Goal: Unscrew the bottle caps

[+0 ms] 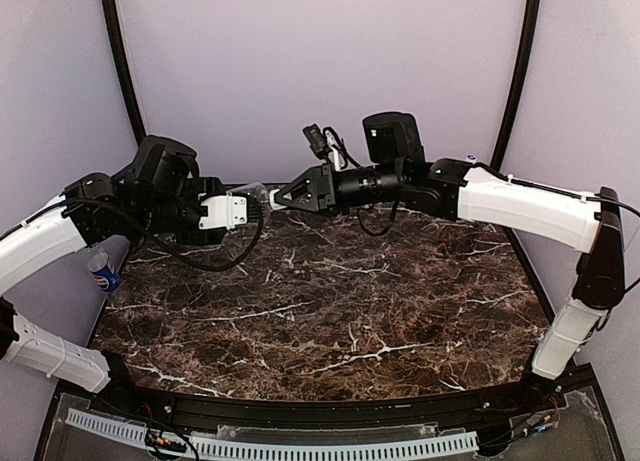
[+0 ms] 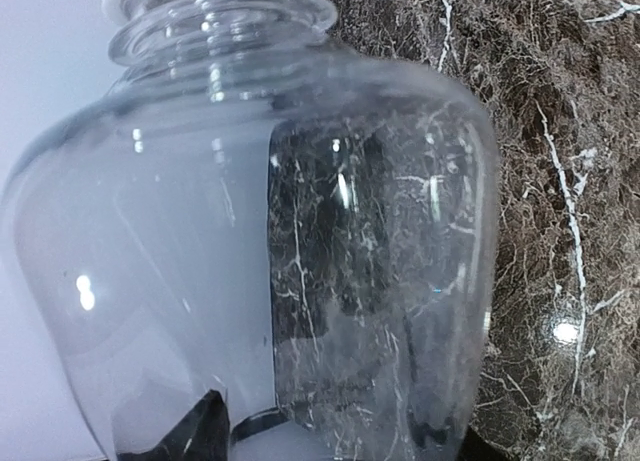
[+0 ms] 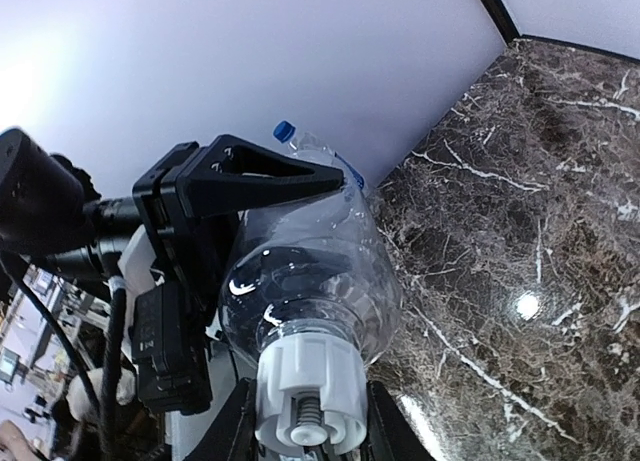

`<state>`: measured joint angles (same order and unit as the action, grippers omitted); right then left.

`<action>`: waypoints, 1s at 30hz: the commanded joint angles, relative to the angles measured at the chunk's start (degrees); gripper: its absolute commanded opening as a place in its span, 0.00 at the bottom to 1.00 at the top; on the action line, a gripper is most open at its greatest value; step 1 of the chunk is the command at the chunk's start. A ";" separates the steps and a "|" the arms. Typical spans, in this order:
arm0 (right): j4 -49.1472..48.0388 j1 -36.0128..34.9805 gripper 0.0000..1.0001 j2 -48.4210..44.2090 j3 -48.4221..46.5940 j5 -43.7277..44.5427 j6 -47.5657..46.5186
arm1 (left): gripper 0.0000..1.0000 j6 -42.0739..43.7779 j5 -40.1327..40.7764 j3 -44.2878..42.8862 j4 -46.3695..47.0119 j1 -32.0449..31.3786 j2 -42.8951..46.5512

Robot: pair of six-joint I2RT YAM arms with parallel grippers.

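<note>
1. My left gripper (image 1: pixel 250 203) is clamped round the body of the plain bottle (image 3: pixel 315 281); it holds the bottle sideways in the air above the far part of the table (image 1: pixel 330 311).
2. My right gripper (image 1: pixel 281 197) faces it, fingers pressed against both sides of the white cap (image 3: pixel 308 376); I judge the twist is about to begin.
3. The thin clear wall may buckle or spin in the left grip; then bottle and cap turn together and nothing loosens.
4. The right fingers sit near the cap's outer end; they could slip off under torque.
5. A blue-capped bottle (image 3: pixel 290 136) stands beside the left arm; a wide swing could topple it.
</note>
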<state>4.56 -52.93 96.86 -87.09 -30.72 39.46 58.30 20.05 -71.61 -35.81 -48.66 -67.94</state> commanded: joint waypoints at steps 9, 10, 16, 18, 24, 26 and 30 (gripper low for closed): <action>9.25 -12.76 0.00 -8.28 -0.56 6.60 -55.19 | 0.55 -3.88 -30.58 -9.58 -23.04 -0.42 2.24; 9.55 -13.75 0.00 -8.68 -0.10 8.71 -59.04 | 0.55 -3.76 -31.54 -9.83 -23.63 -0.48 2.03; 12.30 -19.57 0.00 -10.29 1.04 18.79 -82.48 | 0.55 -4.30 -36.31 -12.01 -28.47 -0.51 0.97; 11.92 -20.88 0.00 -12.08 3.70 21.02 -93.57 | 0.54 -4.15 -37.48 -12.40 -29.74 -0.54 0.74; 9.34 -22.58 0.00 -14.13 8.73 28.09 -114.38 | 0.53 -4.04 -38.47 -12.24 -31.14 -0.50 0.43; 9.30 -22.84 0.00 -13.58 7.89 30.36 -116.95 | 0.53 -4.21 -38.35 -12.30 -31.04 -0.48 0.22; 2.69 -22.86 0.28 -14.77 9.79 33.66 -114.98 | 0.53 -4.34 -36.80 -12.02 -30.08 -0.47 0.41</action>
<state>14.98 -75.37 83.33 -79.44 -3.05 -70.32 55.29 -14.76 -82.54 -66.24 -49.34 -68.45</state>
